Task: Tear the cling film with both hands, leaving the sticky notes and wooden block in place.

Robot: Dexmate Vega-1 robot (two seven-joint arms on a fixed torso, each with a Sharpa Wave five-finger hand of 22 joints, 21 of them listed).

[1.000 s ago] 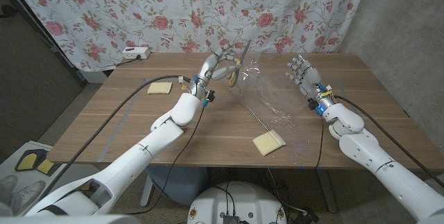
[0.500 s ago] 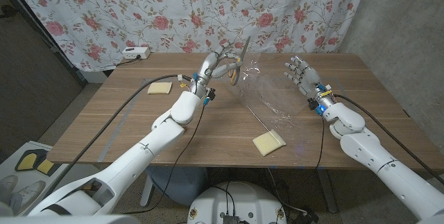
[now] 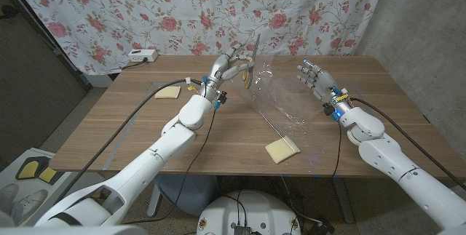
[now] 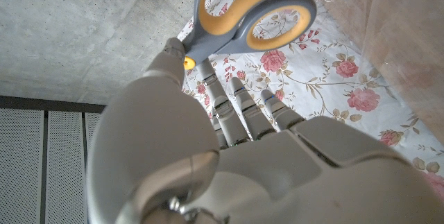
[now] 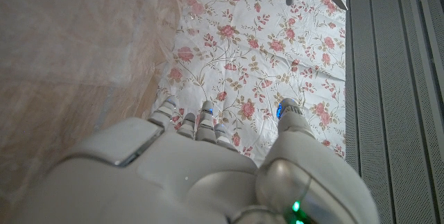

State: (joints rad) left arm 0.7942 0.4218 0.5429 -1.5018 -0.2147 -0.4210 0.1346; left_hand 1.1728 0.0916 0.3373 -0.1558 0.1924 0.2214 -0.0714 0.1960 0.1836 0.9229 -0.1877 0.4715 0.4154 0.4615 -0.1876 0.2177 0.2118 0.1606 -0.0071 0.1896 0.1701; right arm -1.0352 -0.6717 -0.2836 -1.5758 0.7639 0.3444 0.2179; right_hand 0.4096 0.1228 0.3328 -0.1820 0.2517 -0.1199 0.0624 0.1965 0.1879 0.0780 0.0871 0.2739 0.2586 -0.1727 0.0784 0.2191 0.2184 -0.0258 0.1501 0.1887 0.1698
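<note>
Cling film [image 3: 280, 100] is seen as one crumpled sheet between the two hands, its upper edge beside the left hand [image 3: 229, 68], where a pair of yellow-handled scissors [image 3: 250, 64] is held. Over the last second the right hand [image 3: 312, 75], fingers spread and holding nothing, has been brought slightly nearer the film; a grasp seems to be in preparation. Two sticky-note pads are counted: one [image 3: 282, 149] below the film, one [image 3: 167, 92] beyond the left forearm. No wooden block can be made out.

Left hand [image 3: 227, 68] raised, seemingly gripping; right hand [image 3: 312, 76] raised, fingers spread
</note>
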